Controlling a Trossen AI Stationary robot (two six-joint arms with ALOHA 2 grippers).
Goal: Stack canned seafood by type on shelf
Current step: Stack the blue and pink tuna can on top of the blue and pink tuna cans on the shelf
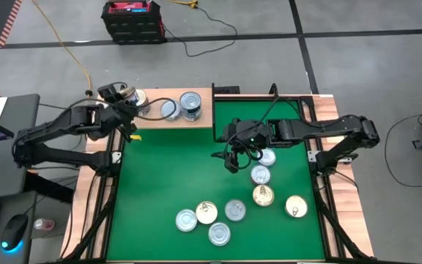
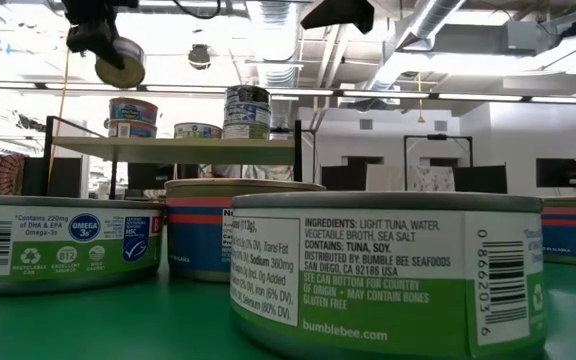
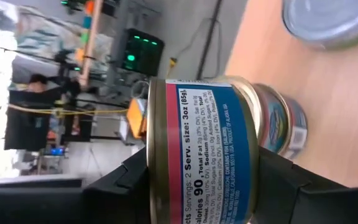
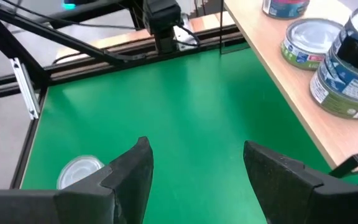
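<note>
The left pincer (image 3: 204,186) grips a round flat tin (image 3: 207,149) with a glossy blue-and-red paper label above the left end of the pale wooden shelf (image 1: 152,121), where other tins (image 1: 190,105) stand, some stacked. The right pincer (image 4: 194,174) hangs wide open and empty over the smooth green mat (image 1: 160,176), near a loose cluster of silver- and gold-lidded tins (image 1: 234,210) on the tabletop.

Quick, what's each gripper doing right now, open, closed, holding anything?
Left gripper: shut on a tin, held over the shelf.
Right gripper: open, empty, above the green mat.
</note>
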